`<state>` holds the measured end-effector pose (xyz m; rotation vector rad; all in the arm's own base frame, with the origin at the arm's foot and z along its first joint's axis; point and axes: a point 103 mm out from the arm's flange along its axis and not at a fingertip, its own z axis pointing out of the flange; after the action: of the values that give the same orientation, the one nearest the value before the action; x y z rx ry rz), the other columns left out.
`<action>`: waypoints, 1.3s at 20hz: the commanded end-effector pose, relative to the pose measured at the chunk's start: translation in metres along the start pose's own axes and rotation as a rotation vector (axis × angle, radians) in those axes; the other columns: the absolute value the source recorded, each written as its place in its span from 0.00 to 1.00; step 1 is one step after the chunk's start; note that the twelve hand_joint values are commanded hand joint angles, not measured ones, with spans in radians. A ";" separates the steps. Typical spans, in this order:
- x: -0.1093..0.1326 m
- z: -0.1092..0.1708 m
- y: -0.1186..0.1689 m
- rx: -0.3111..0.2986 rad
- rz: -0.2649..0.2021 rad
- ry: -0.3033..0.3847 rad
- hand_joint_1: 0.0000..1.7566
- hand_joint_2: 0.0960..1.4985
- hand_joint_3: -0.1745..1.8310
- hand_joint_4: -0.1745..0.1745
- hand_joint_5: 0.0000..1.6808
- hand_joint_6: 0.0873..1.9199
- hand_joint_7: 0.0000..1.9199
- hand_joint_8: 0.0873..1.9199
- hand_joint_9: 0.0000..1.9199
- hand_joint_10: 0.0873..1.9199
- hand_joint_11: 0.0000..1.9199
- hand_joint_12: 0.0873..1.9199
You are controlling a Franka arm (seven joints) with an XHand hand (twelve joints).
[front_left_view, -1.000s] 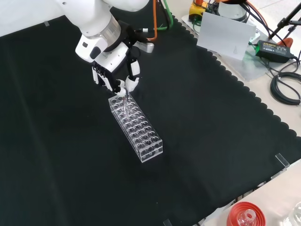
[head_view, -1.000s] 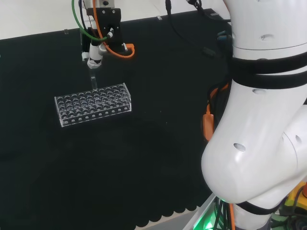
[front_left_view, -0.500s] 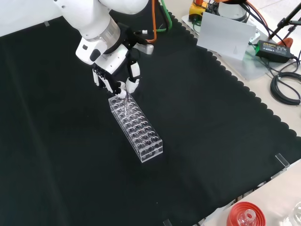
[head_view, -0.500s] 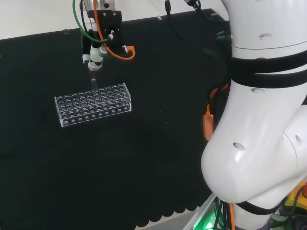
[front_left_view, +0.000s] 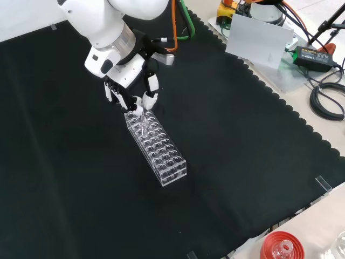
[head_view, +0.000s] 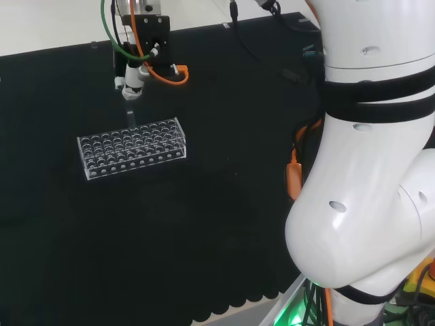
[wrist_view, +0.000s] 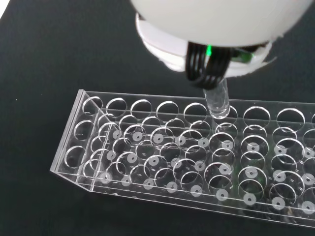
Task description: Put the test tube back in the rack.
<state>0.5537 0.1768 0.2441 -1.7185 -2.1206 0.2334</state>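
The test tube (wrist_view: 217, 101) hangs upright, pinched in the hand (front_left_view: 133, 93), its rounded tip just above a hole in the outer row of the clear rack (wrist_view: 162, 147). The wrist view shows that tip over the hole; the front view shows the hand's fingers curled round the tube above the rack's (front_left_view: 156, 147) far end on the black cloth (front_left_view: 242, 162).

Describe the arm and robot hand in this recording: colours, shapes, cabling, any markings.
The white Franka arm has bulky rounded glossy links, with black bands around one link and small round recessed dots on the shells. Orange and green cables run down to a black wrist block. The black and white robot hand has white finger shells over black parts; the wrist view shows black cords under a white rounded housing.
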 end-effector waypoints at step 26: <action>-0.002 0.021 0.013 0.047 0.000 -0.007 0.82 0.28 0.49 0.00 0.83 0.20 0.78 0.26 0.77 0.06 0.48 0.59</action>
<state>0.5575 0.1819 0.2265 -1.6913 -2.1101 0.2679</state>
